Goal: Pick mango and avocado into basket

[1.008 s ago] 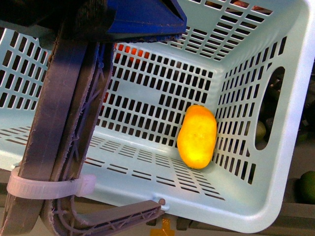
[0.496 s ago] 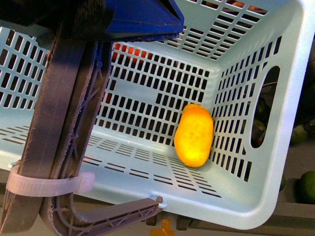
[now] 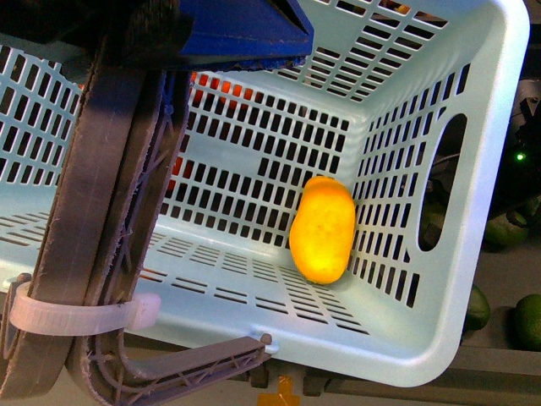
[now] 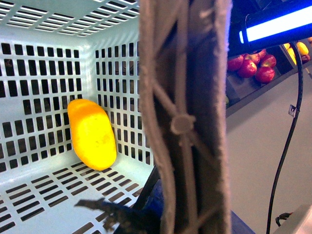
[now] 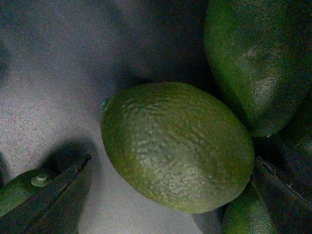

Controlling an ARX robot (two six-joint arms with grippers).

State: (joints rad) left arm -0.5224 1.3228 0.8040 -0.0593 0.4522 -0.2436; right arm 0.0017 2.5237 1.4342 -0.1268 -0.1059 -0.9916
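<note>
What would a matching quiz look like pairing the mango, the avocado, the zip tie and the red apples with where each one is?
Things:
1 mango
2 avocado
3 zip tie
4 red apples

Places:
A around a finger of the left pincer
B between the fingers of the right pincer
C beside a bright light strip
D inside the basket

Pairs: 1-D, 2-B, 3-A, 4-C

**Smooth plastic, sleek fruit, pebbled skin**

The basket (image 3: 499,169) is smooth moulded plastic with a soft sheen. The left pincer's grey-brown finger (image 3: 101,211) is duller plastic, rough and fuzzy along the edges, and bound by a milky, translucent plastic zip tie (image 3: 76,317). Inside the basket, the mango (image 3: 322,230) looks smooth and faintly glossy. The avocado (image 5: 178,146) has matt, finely pebbled skin and lies on a matt, grainy grey surface (image 5: 44,87).
</note>
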